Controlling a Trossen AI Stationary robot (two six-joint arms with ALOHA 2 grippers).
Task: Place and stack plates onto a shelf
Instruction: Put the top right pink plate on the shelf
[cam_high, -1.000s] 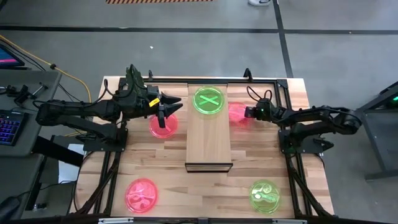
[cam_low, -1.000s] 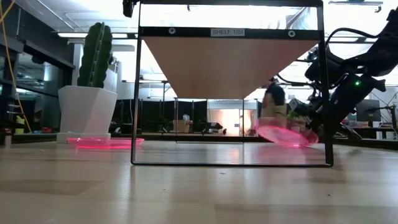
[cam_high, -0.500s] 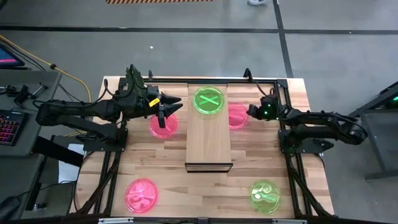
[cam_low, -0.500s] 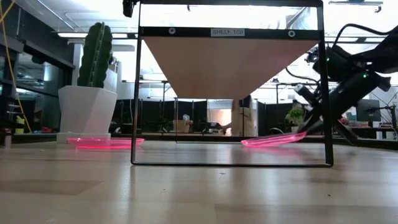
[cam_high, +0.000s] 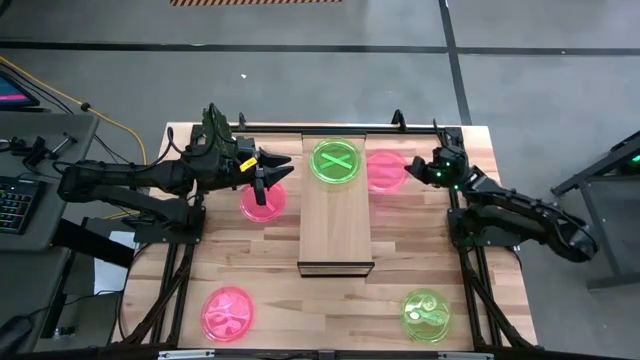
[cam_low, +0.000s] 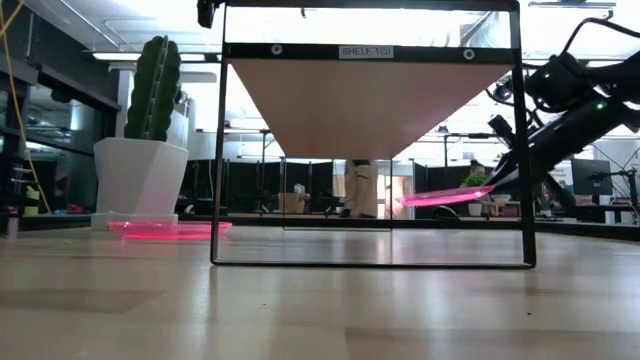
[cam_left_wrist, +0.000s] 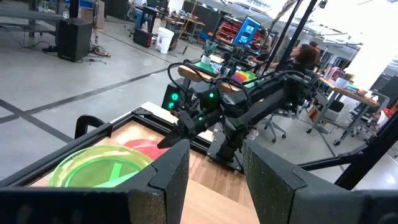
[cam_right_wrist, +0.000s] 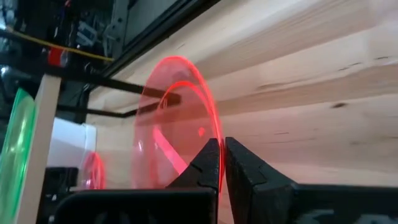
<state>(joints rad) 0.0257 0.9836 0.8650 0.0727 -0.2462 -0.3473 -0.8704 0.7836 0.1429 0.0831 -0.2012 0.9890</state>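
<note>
My right gripper (cam_high: 420, 171) is shut on a pink plate (cam_high: 385, 170), which hangs in the air just right of the shelf (cam_high: 335, 225) near the table's far edge. In the low view this plate (cam_low: 445, 196) floats nearly level. A green plate (cam_high: 335, 160) lies flat on the shelf's far end. My left gripper (cam_high: 263, 178) is open and hovers over another pink plate (cam_high: 263, 203), which lies flat on the table left of the shelf. A third pink plate (cam_high: 228, 312) and a second green plate (cam_high: 426, 315) lie flat near the near edge. My right gripper pinches the pink plate's rim (cam_right_wrist: 209, 133) on the side facing the table's right edge, between its two fingers. The fingers come from the right, slanting down. The plate is lifted clear of the table and sticks out toward the shelf, almost level.
A white pot with a cactus (cam_low: 140, 150) stands at the far left in the low view. The shelf's dark frame (cam_low: 520, 150) shows around the held plate there. Bare tabletop (cam_high: 250, 255) lies on either side of the shelf's near half.
My right gripper has risen and drawn back toward the table's far right corner, still shut on the pink plate. The plate, which half a second ago was tilted with its free edge down at the table, now hangs clear and nearly level.
</note>
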